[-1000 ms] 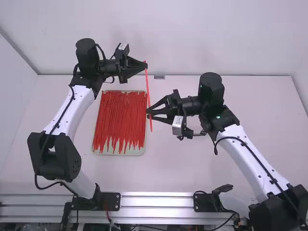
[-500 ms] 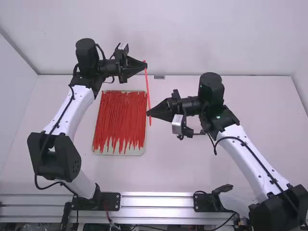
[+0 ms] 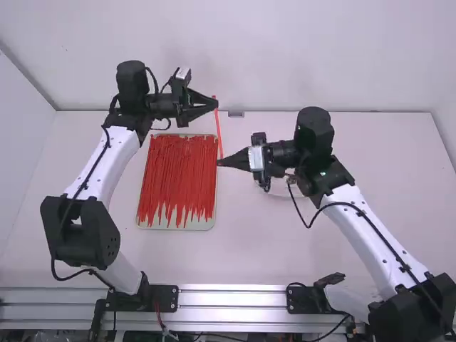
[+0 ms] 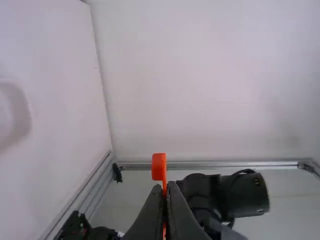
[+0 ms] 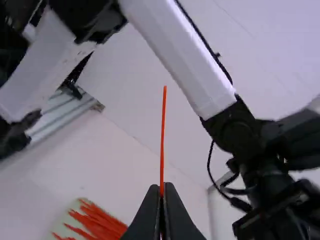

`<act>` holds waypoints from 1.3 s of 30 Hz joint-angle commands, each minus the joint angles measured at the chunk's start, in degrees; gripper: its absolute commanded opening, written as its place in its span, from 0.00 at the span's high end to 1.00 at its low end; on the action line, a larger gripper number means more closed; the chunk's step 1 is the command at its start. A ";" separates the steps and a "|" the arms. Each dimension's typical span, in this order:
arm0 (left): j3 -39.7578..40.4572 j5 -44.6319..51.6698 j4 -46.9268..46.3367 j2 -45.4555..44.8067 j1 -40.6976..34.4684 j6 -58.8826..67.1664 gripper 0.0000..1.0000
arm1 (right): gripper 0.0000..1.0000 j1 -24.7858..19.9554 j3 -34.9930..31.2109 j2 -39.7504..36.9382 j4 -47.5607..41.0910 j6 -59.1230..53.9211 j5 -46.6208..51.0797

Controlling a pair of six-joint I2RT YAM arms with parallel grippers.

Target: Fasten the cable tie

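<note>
A single red cable tie (image 3: 218, 135) hangs in the air beside the tray's right edge, held at both ends. My left gripper (image 3: 212, 105) is shut on its upper end; in the left wrist view the tie's head (image 4: 159, 166) sticks out past the closed fingers (image 4: 152, 210). My right gripper (image 3: 221, 162) is shut on the lower end; in the right wrist view the strap (image 5: 163, 135) runs straight out from the closed fingertips (image 5: 151, 200) toward the left arm (image 5: 175, 55).
A tray (image 3: 151, 223) holding several red cable ties (image 3: 178, 178) lies on the white table below the left arm. A small grey item (image 3: 234, 113) sits at the back wall. The table to the right has a white bowl on it.
The right gripper, open around the tie a second ago, has shut on it and turned its wrist. No tail hangs below its fingers now. The left gripper has shifted slightly.
</note>
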 commanded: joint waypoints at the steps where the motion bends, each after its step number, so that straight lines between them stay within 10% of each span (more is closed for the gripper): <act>1: 1.20 0.07 -1.36 -0.26 0.44 8.22 0.98 | 1.00 0.15 -0.33 0.22 1.44 20.92 9.49; 10: 1.20 0.26 -1.99 -0.20 0.42 17.07 0.98 | 1.00 0.17 -0.33 0.24 1.86 15.80 2.73; 23: 1.20 0.07 -2.14 -0.20 0.42 55.78 0.98 | 1.00 -1.03 -0.33 0.24 9.16 45.59 8.13; 39: 1.20 0.09 -8.70 -0.20 -0.07 80.70 0.98 | 1.00 0.20 -0.33 2.43 -2.95 47.76 15.65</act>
